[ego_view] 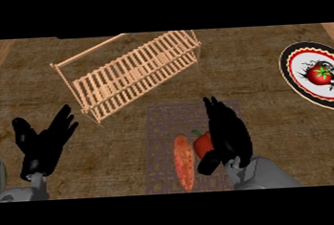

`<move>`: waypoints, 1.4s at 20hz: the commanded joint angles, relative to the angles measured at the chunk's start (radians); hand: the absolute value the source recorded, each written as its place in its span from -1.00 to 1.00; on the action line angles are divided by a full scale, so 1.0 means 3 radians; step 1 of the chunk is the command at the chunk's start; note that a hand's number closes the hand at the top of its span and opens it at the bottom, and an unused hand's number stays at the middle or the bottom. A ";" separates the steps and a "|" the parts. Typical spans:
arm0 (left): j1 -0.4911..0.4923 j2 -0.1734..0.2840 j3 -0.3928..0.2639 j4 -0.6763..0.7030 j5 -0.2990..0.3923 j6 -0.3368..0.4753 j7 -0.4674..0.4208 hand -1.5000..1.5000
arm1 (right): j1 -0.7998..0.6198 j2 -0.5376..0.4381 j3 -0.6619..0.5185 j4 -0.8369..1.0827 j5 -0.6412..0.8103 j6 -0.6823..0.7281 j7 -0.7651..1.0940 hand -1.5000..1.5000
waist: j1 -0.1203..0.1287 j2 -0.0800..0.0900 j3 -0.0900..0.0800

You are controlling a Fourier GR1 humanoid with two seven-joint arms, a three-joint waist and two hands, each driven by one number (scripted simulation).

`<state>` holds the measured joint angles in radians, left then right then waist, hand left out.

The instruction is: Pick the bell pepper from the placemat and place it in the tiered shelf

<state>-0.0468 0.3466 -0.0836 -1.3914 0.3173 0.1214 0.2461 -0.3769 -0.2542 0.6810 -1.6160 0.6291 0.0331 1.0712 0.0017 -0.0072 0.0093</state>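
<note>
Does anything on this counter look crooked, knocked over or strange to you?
Only mild things. The wooden tiered shelf sits at a slant to the counter's edges. The plate at the right runs past the picture's edge. The bell pepper and carrot lie on the placemat; nothing looks spilled or broken.

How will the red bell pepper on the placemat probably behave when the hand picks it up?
The bell pepper looks rounded and smooth, so it may slip or roll if nudged. It probably stays stiff rather than sagging. The right hand already covers much of it, and the carrot lies close beside it, so that could get bumped.
</note>
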 commanded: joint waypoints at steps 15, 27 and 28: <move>0.0089 -0.0204 0.0105 0.0139 -0.0192 -0.0051 0.0016 0.00 | 0.0118 0.0542 -0.0210 0.0655 0.0414 0.0050 -0.0500 1.00 | 0.0007 0.0026 -0.0032; -0.0025 -0.0221 0.0166 0.0119 -0.0221 -0.0084 0.0184 0.00 | -0.0027 0.0824 -0.0034 0.0723 0.0351 0.0299 -0.1133 1.00 | 0.0021 0.0029 -0.0031; 0.0006 -0.0114 0.0247 0.0188 -0.0145 -0.0261 0.0062 0.00 | 0.0080 0.0801 0.0144 0.0700 0.0323 0.0307 -0.1371 1.00 | 0.0027 0.0034 -0.0031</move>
<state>-0.0457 0.2972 -0.0235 -1.3884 0.2591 0.0753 0.2486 -0.3392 -0.0654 0.6604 -1.4198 0.7450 0.1001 0.7474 0.0027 -0.0137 0.0038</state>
